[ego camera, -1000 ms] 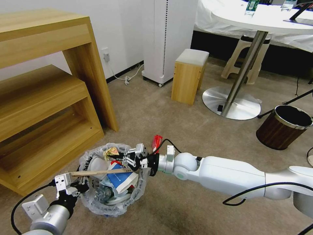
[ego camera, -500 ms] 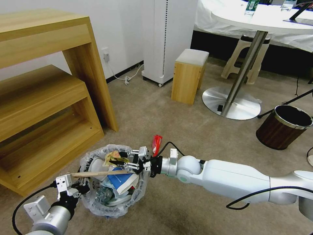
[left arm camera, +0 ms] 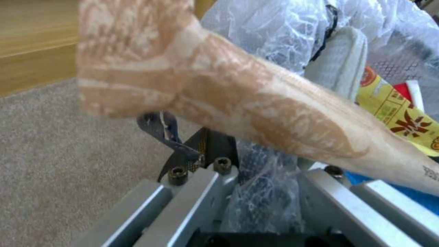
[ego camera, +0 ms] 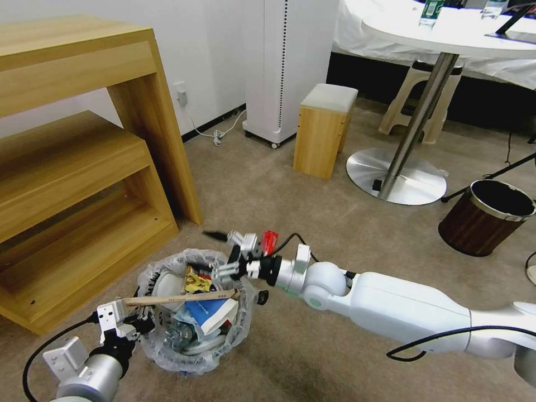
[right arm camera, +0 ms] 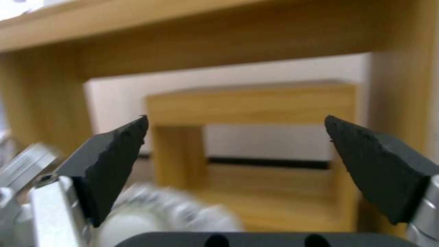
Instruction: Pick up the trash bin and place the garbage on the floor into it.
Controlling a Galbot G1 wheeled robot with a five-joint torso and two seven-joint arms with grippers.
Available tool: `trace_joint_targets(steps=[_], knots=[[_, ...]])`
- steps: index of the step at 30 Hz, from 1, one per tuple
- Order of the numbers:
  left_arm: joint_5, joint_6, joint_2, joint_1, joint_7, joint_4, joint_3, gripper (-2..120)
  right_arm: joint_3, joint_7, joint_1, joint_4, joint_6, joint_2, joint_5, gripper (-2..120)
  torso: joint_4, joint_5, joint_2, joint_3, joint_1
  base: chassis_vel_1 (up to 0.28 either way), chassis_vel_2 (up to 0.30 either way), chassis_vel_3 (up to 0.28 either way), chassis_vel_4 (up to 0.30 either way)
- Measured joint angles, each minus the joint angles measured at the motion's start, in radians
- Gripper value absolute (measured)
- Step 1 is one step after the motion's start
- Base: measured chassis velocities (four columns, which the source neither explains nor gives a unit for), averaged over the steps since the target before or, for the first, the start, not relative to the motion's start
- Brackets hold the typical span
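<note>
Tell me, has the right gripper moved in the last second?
Yes. The right gripper has risen from inside the trash bin and drawn back to the right, open and empty.

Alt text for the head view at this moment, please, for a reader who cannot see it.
The right gripper, fingers open and empty, hangs over the far rim of the trash bin, which is packed with garbage, a wooden stick lying across the top. The left gripper clamps the bin's near rim. A red wrapper lies on the floor beyond.

a wooden stick (ego camera: 178, 298) bars the trash bin (ego camera: 192, 357) mouth; beige floor (ego camera: 312, 223) beyond lies open.
</note>
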Motion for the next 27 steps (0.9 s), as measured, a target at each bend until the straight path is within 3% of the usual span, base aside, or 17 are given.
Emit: trace_joint_targets(steps=[12, 21, 27], knots=[[0.012, -0.002, -0.010, -0.013, 0.001, 0.018, 0.008, 1, 0.326, 0.167, -0.242, 0.048, -0.069, -0.093, -0.035, 100, -0.0002, 0.0002, 0.000, 0.000, 0.000, 0.000, 0.000, 0.000, 0.000], [0.011, -0.006, -0.007, -0.016, 0.002, 0.022, 0.007, 1, 0.426, 0.347, -0.436, 0.044, -0.170, -0.166, -0.160, 100, -0.0004, 0.0003, 0.000, 0.000, 0.000, 0.000, 0.000, 0.000, 0.000], [0.016, -0.012, -0.010, -0.021, 0.005, 0.035, 0.013, 1, 0.466, 0.455, -0.554, 0.018, -0.337, -0.201, -0.238, 95, -0.0003, 0.0003, 0.000, 0.000, 0.000, 0.000, 0.000, 0.000, 0.000]])
